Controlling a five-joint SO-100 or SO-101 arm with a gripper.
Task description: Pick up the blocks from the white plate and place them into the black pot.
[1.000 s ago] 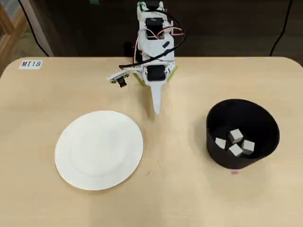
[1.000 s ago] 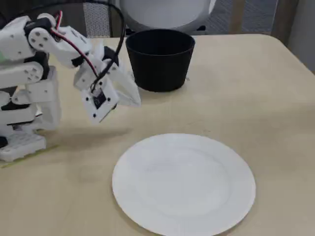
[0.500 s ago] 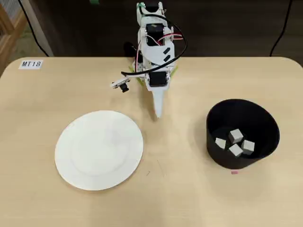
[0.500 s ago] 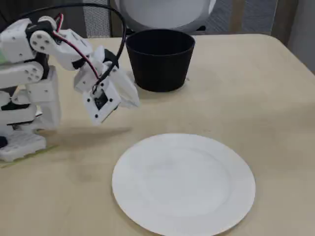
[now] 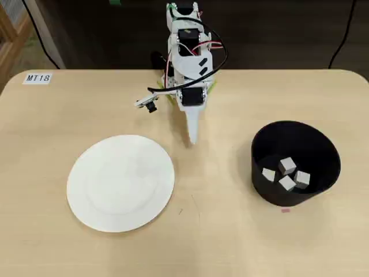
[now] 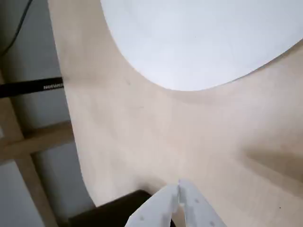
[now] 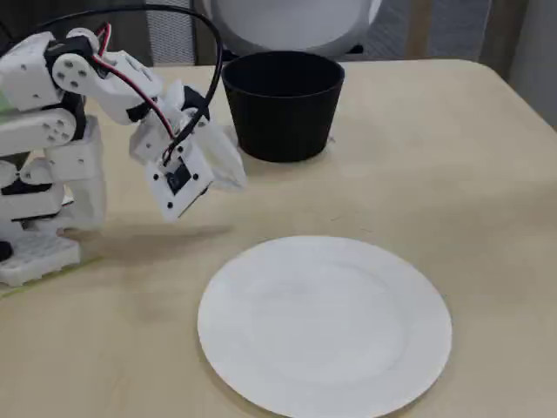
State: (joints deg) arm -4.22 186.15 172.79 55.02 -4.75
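The white plate (image 5: 120, 183) lies bare on the table's left in the overhead view; it also shows in the fixed view (image 7: 324, 323) and fills the top of the wrist view (image 6: 199, 38). Several off-white blocks (image 5: 286, 173) rest on the bottom of the black pot (image 5: 271, 147) at the right. The pot (image 7: 283, 117) stands behind the plate in the fixed view, its inside hidden. My gripper (image 5: 192, 138) hangs between plate and pot, folded back near the arm's base, shut with nothing in it. Its fingertips meet in the wrist view (image 6: 179, 191).
The arm's white base (image 7: 39, 222) stands at the table's back edge. A small "MT18" label (image 5: 38, 78) lies at the far left corner in the overhead view. A tiny pink mark (image 5: 285, 210) sits just in front of the pot.
The arm barely moved over the last second; the gripper stayed shut. Plate, pot and blocks did not move.
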